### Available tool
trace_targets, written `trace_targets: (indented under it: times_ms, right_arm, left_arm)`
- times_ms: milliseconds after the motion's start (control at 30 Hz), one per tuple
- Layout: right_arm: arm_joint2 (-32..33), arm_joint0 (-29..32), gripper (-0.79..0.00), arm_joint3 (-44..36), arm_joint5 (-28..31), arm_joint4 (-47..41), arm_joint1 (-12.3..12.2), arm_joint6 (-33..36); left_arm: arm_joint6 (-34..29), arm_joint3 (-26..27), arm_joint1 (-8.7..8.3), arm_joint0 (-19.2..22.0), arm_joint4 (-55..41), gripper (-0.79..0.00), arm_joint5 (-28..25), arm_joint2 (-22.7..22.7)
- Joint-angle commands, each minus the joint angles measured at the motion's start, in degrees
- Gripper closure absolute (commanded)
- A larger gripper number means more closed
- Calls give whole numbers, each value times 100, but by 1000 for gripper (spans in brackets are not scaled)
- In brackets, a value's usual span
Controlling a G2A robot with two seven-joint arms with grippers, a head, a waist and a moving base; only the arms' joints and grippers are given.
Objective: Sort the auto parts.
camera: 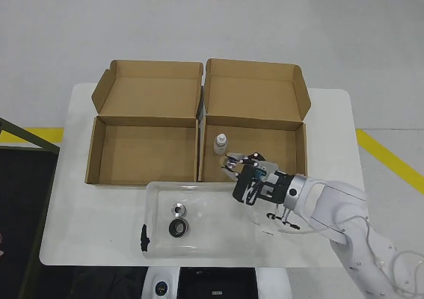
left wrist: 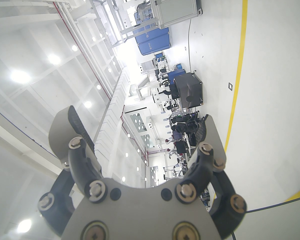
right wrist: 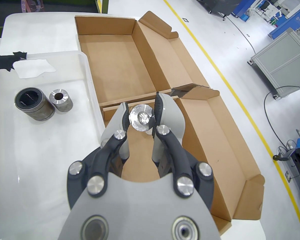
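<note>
My right gripper (right wrist: 141, 112) is shut on a silver flanged disc part (right wrist: 140, 120). It holds the part just above the front left corner of the right cardboard box (camera: 271, 149), as the top view shows at the gripper (camera: 240, 166). A small white-and-silver part (camera: 220, 142) stands upright inside that box, close by. In the clear plastic tray (camera: 219, 243) sit a dark cylindrical bearing (right wrist: 34, 103) and a smaller silver bushing (right wrist: 60, 100). My left gripper (left wrist: 140, 126) is open with nothing between its fingers, pointing up into the room away from the table.
The left cardboard box (camera: 144, 153) stands open beside the right one, both with lids folded back. A black scrap (right wrist: 5, 61) and a white label lie at the tray's left end. Bare white table (camera: 331, 119) runs around the boxes.
</note>
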State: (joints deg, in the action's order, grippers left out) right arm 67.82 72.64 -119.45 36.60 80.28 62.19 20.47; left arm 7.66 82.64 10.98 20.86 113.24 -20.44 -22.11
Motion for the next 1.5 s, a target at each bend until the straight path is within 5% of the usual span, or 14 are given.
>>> trace_targets:
  times_ms: [0,467,1467]
  right_arm:
    - [77,-23,0,52,13,-35,-7,8]
    - [126,-404,0,869,66,-395,5,181]
    - [-1118,-1895,0,3155,-44,-734,326,713]
  left_arm:
    - [0,0,0,0,0,-785,0,0]
    - [0,0,0,0,0,-785,0,0]
    - [0,0,0,0,0,-785,0,0]
